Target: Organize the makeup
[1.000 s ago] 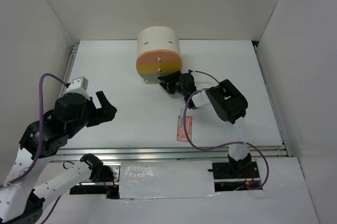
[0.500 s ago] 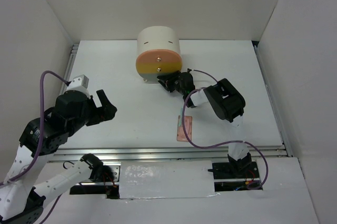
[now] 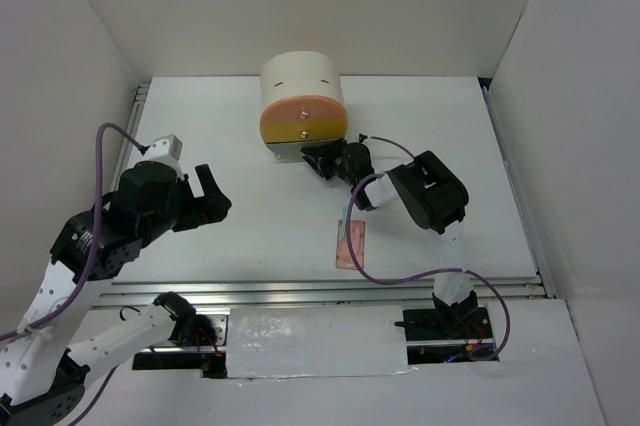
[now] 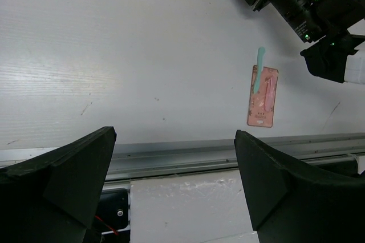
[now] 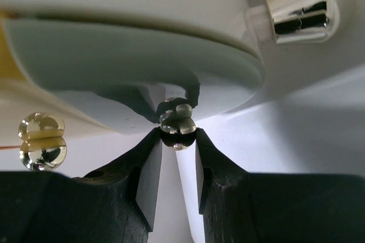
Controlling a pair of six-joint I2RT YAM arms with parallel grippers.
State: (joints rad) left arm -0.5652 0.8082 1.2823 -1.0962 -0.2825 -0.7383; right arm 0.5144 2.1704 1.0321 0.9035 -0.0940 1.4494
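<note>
Near edge: my left gripper point(image 3: 209, 195) hangs above the white table point(image 3: 250, 146) on its left side. Its fingers point(image 4: 63, 180) are spread wide apart and hold nothing.

Middle ground, right of centre: the flat pink palette point(image 4: 263, 96) lies on the table, close to the near rail point(image 4: 182, 160), with its long side running away from me. The pale teal stick point(image 4: 259, 72) rests partly on it. The stick's near end lies on the palette, and its far end reaches past the palette's far edge onto the table. A pinkish elongated shape also shows on the palette; I cannot tell whether it is a separate stick or part of the lid.

Beyond the palette: my right gripper point(image 5: 177, 133) reaches to the foot of the cream drum-shaped box point(image 3: 300, 81). Its fingers are drawn close together and pinch a small chrome knob point(image 5: 177, 118) between their tips. That knob sits on the lowest, grey drawer front point(image 5: 131, 55).

A second chrome knob point(image 5: 40, 140) shows above the first, on the yellow front. The box stands at the far centre of the table, its coloured fronts facing me.
</note>
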